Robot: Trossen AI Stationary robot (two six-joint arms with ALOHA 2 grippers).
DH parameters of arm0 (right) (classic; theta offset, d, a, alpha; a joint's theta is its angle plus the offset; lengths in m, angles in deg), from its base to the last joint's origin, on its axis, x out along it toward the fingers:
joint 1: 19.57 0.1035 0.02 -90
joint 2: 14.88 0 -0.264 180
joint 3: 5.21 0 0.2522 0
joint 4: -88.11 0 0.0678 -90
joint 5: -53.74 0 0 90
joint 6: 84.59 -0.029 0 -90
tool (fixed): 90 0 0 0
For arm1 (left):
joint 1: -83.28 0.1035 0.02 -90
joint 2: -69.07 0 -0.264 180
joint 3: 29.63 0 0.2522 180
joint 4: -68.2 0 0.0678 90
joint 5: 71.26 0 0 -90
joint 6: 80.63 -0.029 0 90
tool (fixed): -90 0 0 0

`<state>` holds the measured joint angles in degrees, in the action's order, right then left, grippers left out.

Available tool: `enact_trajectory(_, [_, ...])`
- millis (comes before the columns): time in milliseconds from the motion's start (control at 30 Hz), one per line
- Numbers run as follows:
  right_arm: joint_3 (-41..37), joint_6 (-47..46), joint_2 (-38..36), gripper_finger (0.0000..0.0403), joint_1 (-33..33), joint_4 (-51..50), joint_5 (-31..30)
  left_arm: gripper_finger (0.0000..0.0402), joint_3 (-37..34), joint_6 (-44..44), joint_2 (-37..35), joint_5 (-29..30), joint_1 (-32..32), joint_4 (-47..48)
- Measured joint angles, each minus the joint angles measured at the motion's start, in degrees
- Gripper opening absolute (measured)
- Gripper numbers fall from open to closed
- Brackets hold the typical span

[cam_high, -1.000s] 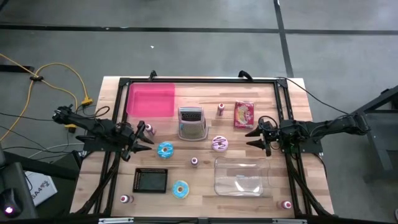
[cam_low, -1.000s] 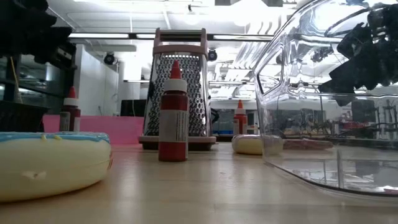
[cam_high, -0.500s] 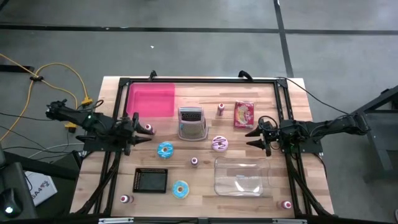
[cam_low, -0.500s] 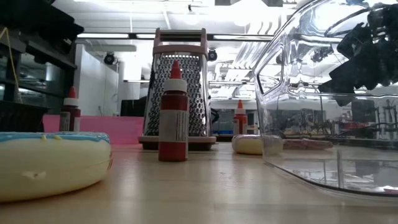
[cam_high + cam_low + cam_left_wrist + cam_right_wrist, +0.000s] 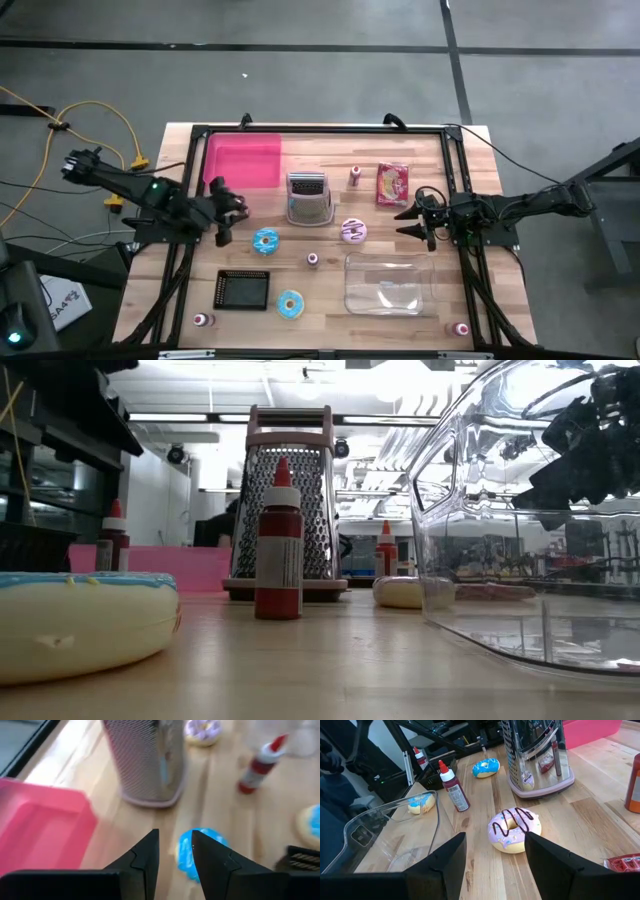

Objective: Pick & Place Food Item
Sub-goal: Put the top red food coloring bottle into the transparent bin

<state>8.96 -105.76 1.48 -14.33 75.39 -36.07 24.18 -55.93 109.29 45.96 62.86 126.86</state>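
Left claw (image 5: 226,212) is what we see first, over the worktop (image 5: 330,300) between the pink tray (image 5: 243,158) and the blue-frosted donut (image 5: 265,241). Its fingers (image 5: 145,857) stand slightly apart with nothing between them, the blue donut just beyond their tips in the wrist view. Our right claw (image 5: 412,223) waits near the right edge, fingers parted and empty, facing the purple-frosted donut (image 5: 354,231) with chocolate drizzle.

We can read no writing: the label on the red sauce bottle (image 5: 279,543) and the print on the red packet (image 5: 392,183) are too small to make out.

Against the earlier frames, we find that the left arm has swung back toward the pink tray and its claw has turned, uncovering less of the small bottle beside it. Our right arm has not moved. The grater (image 5: 308,196), clear container (image 5: 388,285), dark tray (image 5: 243,290) and second blue donut (image 5: 290,305) lie as before.
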Motion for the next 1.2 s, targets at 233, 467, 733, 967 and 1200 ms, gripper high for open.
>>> enact_trajectory(233, [0.00, 0.01, 0.00, 0.0189, 0.02, 0.00, 0.01, 0.0108, 7.87, 3.15, 10.77, 0.00, 7.60, 9.19])
enact_trajectory(467, [0.00, 0.01, -0.01, 0.0189, 0.00, 0.00, 0.02, 0.0108, 14.48, 1.59, 21.89, -7.67, 18.96, 14.80])
enact_trajectory(733, [0.00, 0.01, -0.01, 0.0189, 0.01, 0.00, 0.01, 0.0108, 14.91, -5.05, 22.32, -16.90, 24.66, 15.08])
enact_trajectory(967, [0.00, 0.01, 0.00, 0.0189, 0.00, 0.00, 0.00, 0.0108, 14.91, -13.14, 21.23, -19.22, 25.64, 15.08])
enact_trajectory(1200, [0.00, 0.02, 0.00, 0.0189, 0.02, 0.00, 0.02, 0.0137, 14.91, -16.08, 21.23, -23.43, 25.57, 15.08])
